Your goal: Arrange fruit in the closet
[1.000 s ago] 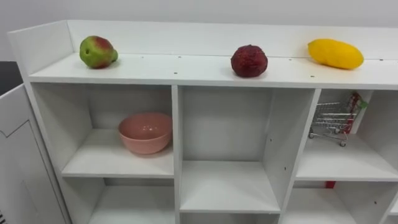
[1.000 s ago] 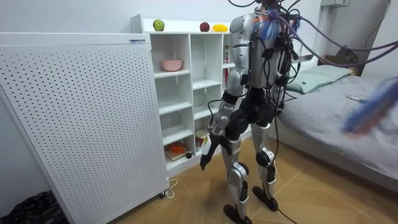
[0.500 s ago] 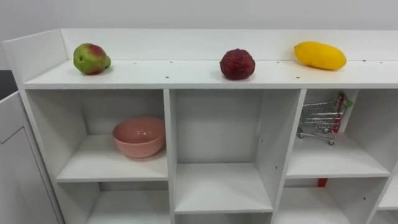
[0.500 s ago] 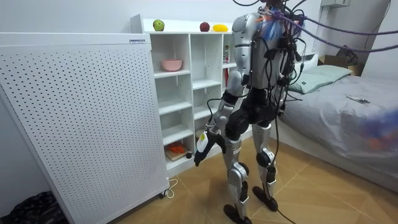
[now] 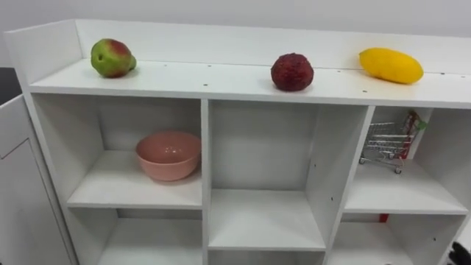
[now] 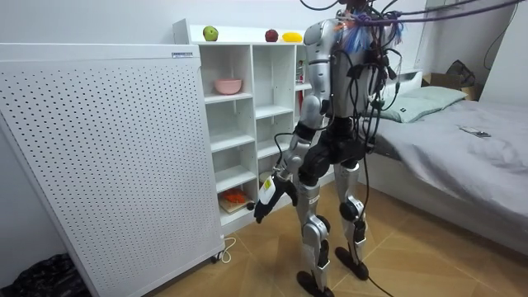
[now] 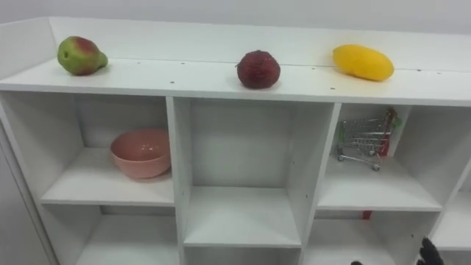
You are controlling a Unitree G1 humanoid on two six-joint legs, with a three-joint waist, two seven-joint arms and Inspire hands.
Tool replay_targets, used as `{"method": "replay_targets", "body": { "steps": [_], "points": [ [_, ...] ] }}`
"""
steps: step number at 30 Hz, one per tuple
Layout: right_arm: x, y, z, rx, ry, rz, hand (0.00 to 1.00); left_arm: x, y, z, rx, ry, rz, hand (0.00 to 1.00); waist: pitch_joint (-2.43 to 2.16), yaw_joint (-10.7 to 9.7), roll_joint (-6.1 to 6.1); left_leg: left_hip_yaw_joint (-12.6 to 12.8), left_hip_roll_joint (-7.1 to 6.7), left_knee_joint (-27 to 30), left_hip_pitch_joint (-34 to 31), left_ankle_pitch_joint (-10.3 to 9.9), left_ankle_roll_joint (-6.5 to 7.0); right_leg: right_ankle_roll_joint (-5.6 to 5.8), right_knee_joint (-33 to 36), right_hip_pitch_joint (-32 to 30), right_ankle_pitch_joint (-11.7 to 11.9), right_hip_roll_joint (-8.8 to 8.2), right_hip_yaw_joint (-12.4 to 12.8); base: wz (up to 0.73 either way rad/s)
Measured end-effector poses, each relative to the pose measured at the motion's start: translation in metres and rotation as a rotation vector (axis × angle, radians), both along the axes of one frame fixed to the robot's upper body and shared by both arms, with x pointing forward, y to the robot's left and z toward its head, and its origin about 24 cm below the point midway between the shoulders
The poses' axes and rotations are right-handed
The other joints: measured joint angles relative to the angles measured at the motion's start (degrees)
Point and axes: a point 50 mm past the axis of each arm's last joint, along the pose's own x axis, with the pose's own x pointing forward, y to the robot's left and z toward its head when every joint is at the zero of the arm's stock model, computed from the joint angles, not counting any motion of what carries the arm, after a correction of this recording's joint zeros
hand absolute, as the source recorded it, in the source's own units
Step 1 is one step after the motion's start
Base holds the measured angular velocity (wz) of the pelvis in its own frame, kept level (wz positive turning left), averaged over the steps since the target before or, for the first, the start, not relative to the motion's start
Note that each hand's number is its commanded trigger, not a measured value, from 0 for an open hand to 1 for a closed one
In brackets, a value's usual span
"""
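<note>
Three fruits lie along the top of the white closet [image 5: 221, 85]: a green-red pear [image 5: 112, 58] at the left, a dark red bumpy fruit [image 5: 292, 72] in the middle and a yellow mango [image 5: 391, 65] at the right. I stand facing the closet, about a step back. My left hand [image 6: 266, 198] hangs low beside my thigh with its fingers loosely straight, holding nothing. A dark tip of my right hand [image 7: 427, 250] pokes in at the bottom right corner.
A pink bowl [image 5: 168, 155] sits in the upper left compartment and a small wire shopping cart [image 5: 388, 143] in the upper right one. A white perforated panel [image 6: 107, 157] stands on the room view's left, a bed [image 6: 462, 157] behind me.
My right hand has swung up and forward toward the closet. The eye views shifted slightly with my head; the fruits lie where they were.
</note>
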Motion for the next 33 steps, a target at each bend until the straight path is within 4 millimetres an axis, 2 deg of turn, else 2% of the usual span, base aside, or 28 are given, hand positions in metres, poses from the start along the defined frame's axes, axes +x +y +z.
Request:
{"method": "replay_targets", "body": {
  "steps": [5,11,13,17,25,29,31,33],
  "points": [
    [0.017,0.013,0.050,-0.085,-0.205,0.043,0.00,-0.002,-0.006,-0.002,-0.013,0.016,-0.040,0.00,-0.16,-0.21,0.52,-0.17,0.00,0.01,0.04,0.01,0.00,0.00,0.04,0.11,0.00,0.01,-0.10,0.00],
    [0.023,0.025,0.097,-0.212,-0.400,0.082,0.00,-0.003,-0.008,-0.003,-0.036,0.014,-0.052,0.00,-0.21,0.67,0.95,-0.02,0.04,0.11,-0.29,0.08,-0.04,0.00,0.53,-0.85,0.00,0.02,-0.09,-0.02],
    [0.024,0.025,0.108,-0.233,-0.444,0.086,0.00,-0.002,-0.009,-0.003,-0.043,0.009,-0.057,0.00,-0.23,0.97,0.80,-0.06,0.06,0.14,-0.23,0.08,-0.03,0.00,0.70,-0.85,0.00,0.01,-0.16,0.00],
    [0.027,0.032,0.132,-0.270,-0.547,0.122,0.00,0.000,-0.012,-0.003,-0.069,0.008,-0.073,0.00,0.03,1.37,0.24,-0.12,0.11,0.32,-0.31,0.08,-0.03,0.00,0.73,-0.84,0.00,0.03,-0.22,0.00],
    [0.035,0.048,0.157,-0.277,-0.657,0.185,0.00,0.009,-0.016,-0.004,-0.091,-0.003,-0.115,0.00,-0.01,1.89,-0.14,-0.38,0.14,1.05,-1.28,0.08,-0.03,-0.01,0.88,-1.20,0.01,0.03,-0.31,0.01],
    [0.036,0.050,0.161,-0.302,-0.664,0.215,0.00,0.014,-0.017,-0.004,-0.095,-0.009,-0.131,0.00,-0.28,2.82,-0.76,-0.57,0.12,1.36,-1.82,0.08,-0.03,-0.02,0.89,-1.17,0.02,0.02,-0.75,0.04],
    [0.038,0.052,0.165,-0.303,-0.680,0.227,0.00,0.015,-0.017,-0.004,-0.095,-0.008,-0.139,0.00,-0.18,3.13,-0.82,-0.66,0.12,1.49,-1.89,0.08,-0.03,-0.03,0.90,-1.13,0.02,0.02,-0.83,0.03],
    [0.044,0.053,0.172,-0.279,-0.705,0.237,0.00,0.015,-0.017,-0.004,-0.095,-0.006,-0.138,0.00,0.16,3.25,-0.71,-0.92,0.12,1.56,-1.89,0.08,-0.03,-0.06,0.86,-1.11,0.04,0.01,-0.88,0.00]
  ]
}}
